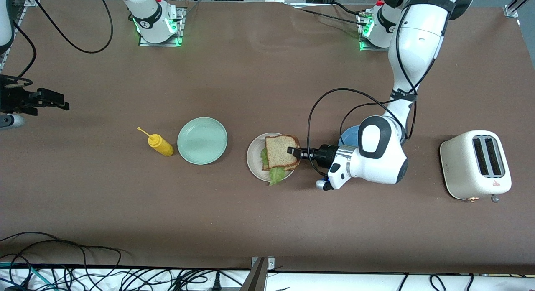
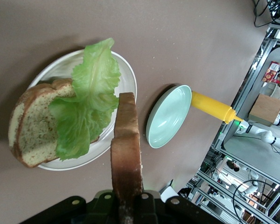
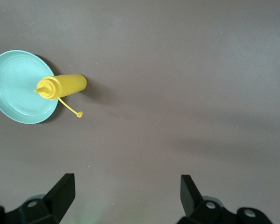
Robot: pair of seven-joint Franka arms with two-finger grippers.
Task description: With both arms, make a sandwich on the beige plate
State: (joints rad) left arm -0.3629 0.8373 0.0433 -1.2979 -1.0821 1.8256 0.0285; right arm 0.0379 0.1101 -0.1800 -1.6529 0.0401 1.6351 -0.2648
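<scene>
You are seeing the left gripper clenched on the edge of the top bread slice, and it is holding this slice over the beige plate. In the front view the slice is showing its broad pale face upward, with the gripped edge toward the left arm's end of the table. In the left wrist view the same slice is appearing edge-on, with its long axis running straight away from the fingers and its free end over the plate's rim.

Under it, the lettuce leaf is lying on the bottom bread slice, which is resting on the plate. The leaf's long axis is crossing the plate, and one ruffled end is hanging over the plate's rim on the side nearer to the front camera.

The mint-green plate is sitting beside the beige plate, toward the right arm's end, and the yellow squeeze bottle is standing just beside it with its nozzle pointing up. A blue plate is partly hidden under the left arm, and a white toaster is standing at the left arm's end.

The right gripper is waiting with its fingers spread wide and holding nothing, above the bare table near the bottle.
</scene>
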